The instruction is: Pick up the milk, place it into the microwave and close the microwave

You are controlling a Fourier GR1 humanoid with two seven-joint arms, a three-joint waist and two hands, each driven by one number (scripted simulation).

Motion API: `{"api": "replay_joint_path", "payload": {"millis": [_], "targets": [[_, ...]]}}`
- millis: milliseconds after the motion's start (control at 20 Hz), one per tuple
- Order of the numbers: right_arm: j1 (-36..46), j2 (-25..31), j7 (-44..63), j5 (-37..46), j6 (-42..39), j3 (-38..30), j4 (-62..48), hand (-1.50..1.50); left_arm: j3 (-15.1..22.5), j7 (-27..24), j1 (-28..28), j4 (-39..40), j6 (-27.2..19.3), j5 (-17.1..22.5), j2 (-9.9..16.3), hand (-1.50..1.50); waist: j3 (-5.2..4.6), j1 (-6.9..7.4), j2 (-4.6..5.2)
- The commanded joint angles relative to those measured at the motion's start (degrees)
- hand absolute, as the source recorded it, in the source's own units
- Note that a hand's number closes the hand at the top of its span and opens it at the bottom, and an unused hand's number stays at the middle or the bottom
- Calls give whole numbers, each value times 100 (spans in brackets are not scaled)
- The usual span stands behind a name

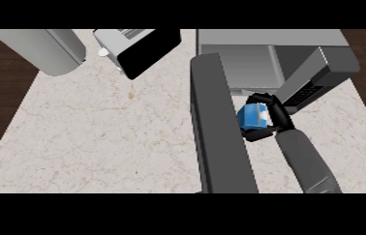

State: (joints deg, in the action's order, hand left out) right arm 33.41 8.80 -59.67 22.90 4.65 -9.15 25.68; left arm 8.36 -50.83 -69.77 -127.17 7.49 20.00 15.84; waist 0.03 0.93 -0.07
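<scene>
Head view: milk [252, 116] is pinched in curled right hand [271, 118] beside open microwave [243, 60]; carton should be kept upright and cleared past door [218, 127].

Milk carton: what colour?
Blue with a white patch, seen in the head view: milk carton held in the right hand.

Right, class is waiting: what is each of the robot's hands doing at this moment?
Right hand: shut on the blue-and-white milk carton, in front of the open grey microwave.
Left hand: not in view.
</scene>
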Motion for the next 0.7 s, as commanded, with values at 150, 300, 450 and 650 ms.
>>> {"api": "replay_joint_path", "payload": {"millis": [150, 300, 450, 650], "targets": [[703, 27, 915, -76, 172, -74, 408, 150, -415, 18, 425, 513, 253, 311, 52, -150, -5, -24, 4], [1133, 86, 1320, -150, -54, -146, 207, 150, -216, 360, 680, 352, -66, 80, -123, -150, 0, -5, 33], [1318, 11, 1632, 74, 63, 45, 78, 150, -634, 99, 453, 594, 375, 435, 43, -150, -2, 33, 20], [1942, 108, 1775, 123, 428, -161, -649, 150, -450, 372, 580, 440, 133, 244, -103, -150, 5, 163, 84]]}}
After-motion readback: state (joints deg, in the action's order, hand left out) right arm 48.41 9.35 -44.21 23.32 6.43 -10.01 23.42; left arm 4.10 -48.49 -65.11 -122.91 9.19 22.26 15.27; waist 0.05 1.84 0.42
